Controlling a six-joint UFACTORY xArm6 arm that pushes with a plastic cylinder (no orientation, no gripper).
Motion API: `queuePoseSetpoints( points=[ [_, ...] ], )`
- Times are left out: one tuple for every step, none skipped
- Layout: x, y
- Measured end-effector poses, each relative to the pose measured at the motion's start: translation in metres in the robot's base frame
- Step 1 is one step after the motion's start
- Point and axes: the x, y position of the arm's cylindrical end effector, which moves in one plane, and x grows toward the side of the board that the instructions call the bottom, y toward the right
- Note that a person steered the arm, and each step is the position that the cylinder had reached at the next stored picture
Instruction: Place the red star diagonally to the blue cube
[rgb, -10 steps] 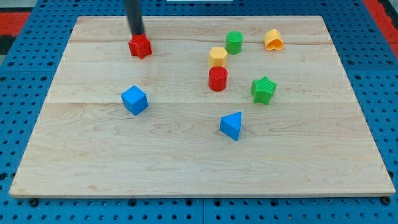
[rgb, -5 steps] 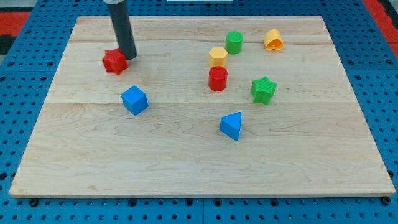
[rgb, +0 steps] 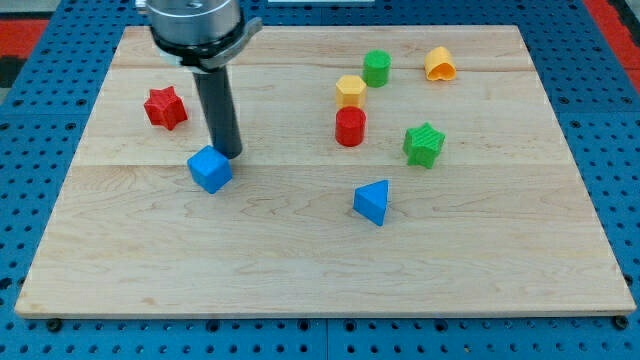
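Observation:
The red star (rgb: 165, 108) lies on the wooden board (rgb: 320, 260) at the view's upper left. The blue cube (rgb: 210, 169) sits below and to the right of it, so the two stand diagonal to each other. My tip (rgb: 229, 153) is right at the blue cube's upper right corner, touching or nearly touching it, and well to the right of and below the red star. The dark rod rises from there to the arm's head at the view's top.
A yellow block (rgb: 350, 90), a green cylinder (rgb: 377, 68) and a red cylinder (rgb: 350, 127) cluster at the upper middle. An orange-yellow block (rgb: 438, 64) and a green star (rgb: 424, 144) lie to their right. A blue triangular block (rgb: 372, 202) sits near the centre.
The red star has slid left and down the view from beside the rod. My tip has moved down and right to the blue cube, which has shifted slightly down and left.

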Motion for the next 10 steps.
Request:
queuePoseSetpoints(
  points=[
    [0.005,0.012],
    [0.015,0.023],
    [0.049,0.022],
    [0.053,-0.015],
    [0.053,-0.016],
    [0.053,0.014],
    [0.053,0.021],
    [0.053,0.036],
    [0.051,0.062],
    [0.051,0.069]
  ],
)
